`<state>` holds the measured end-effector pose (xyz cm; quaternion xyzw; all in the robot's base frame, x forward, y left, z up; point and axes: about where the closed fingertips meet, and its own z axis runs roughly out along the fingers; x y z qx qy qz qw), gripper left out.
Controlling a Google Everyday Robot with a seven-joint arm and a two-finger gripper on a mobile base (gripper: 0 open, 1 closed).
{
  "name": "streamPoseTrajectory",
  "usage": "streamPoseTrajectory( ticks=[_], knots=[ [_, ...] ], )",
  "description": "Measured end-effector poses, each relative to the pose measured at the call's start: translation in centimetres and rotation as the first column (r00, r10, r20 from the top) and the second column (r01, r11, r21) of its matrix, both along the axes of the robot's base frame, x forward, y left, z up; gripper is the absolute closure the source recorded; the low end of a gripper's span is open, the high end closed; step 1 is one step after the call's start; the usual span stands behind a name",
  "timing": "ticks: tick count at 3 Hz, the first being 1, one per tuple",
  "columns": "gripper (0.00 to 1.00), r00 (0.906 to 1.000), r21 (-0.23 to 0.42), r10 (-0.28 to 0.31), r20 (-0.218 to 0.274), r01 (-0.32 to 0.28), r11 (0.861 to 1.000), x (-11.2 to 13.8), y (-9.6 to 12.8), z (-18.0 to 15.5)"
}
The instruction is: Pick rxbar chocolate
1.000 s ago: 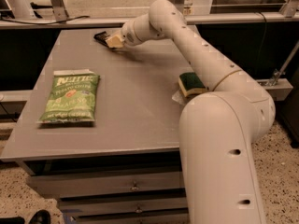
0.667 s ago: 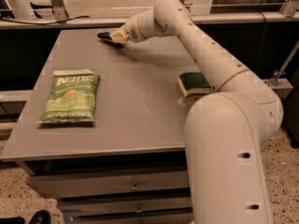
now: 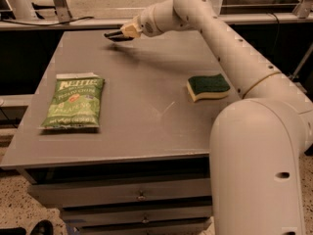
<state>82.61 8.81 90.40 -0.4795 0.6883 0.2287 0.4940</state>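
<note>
Jaws narrow, pinched on the near end of the rxbar chocolate (image 3: 111,35), judging by how the dark flat wrapper juts out of the gripper (image 3: 122,33) with nothing else holding it up. Held roughly level, well beyond the green chip bag (image 3: 73,104), over the far edge of the grey table (image 3: 146,131). Well clear of the tabletop, going by a soft shadow on the surface beneath; no corner is brushing it. Behind the gripper, the white arm (image 3: 230,38), stretched long and low from the bulky near joint, passing well to the side of the chip bag. Under that arm, a green-and-yellow sponge (image 3: 208,87), lying flat, well apart from the chip bag, across the table from it. Chip bag itself flat, label up, untouched, nowhere near the wrapper. Step in hand, by this reading: grasp made and the lift under way. Next move calls for a steady rise straight up with the pinch kept firm. Shiny film, thin and slippery, likely to slide or pivot if gripped only at its tip.
</note>
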Motion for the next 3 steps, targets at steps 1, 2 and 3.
streamPoseTrajectory(
  ticks=[1, 2, 3],
  knots=[
    [1.0, 0.9991, 0.039, 0.028, 0.031, -0.029, 0.999, -1.1, -1.6, 2.2],
    [1.0, 0.9953, 0.1, 0.053, 0.081, -0.061, 0.993, -2.0, -2.8, 5.3],
    [1.0, 0.9941, 0.113, 0.058, 0.092, -0.068, 0.991, -2.2, -2.9, 5.9]
  ],
)
